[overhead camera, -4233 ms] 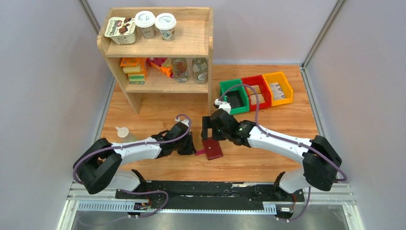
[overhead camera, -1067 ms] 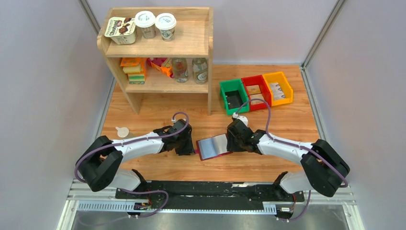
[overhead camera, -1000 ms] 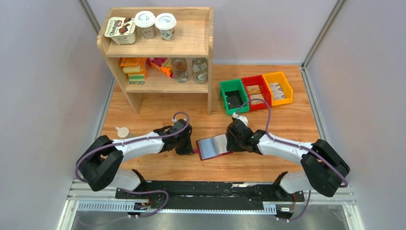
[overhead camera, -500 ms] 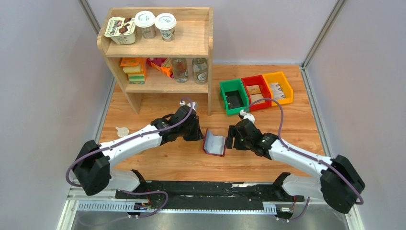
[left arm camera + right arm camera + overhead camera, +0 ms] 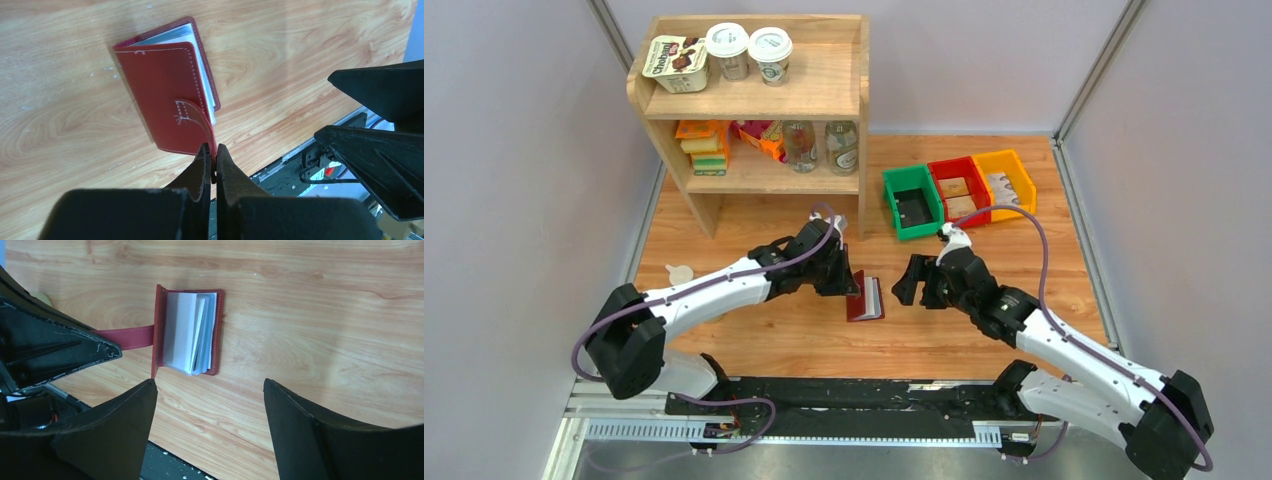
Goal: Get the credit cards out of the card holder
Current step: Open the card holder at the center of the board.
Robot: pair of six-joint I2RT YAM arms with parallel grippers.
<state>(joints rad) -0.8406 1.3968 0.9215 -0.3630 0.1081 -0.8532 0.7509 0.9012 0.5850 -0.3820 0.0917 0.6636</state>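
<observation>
Right hand (image 5: 908, 284) withdrawn, wide open, left hand (image 5: 210, 152) pinching card holder (image 5: 165, 95) tab (image 5: 199, 122)

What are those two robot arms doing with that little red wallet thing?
They are working on getting cards out of the card holder. The left arm's fingers are shut on its closing tab, holding it half open so the clear sleeves show. The right arm's fingers are wide open just beside it, touching nothing. No card is out yet.
</observation>
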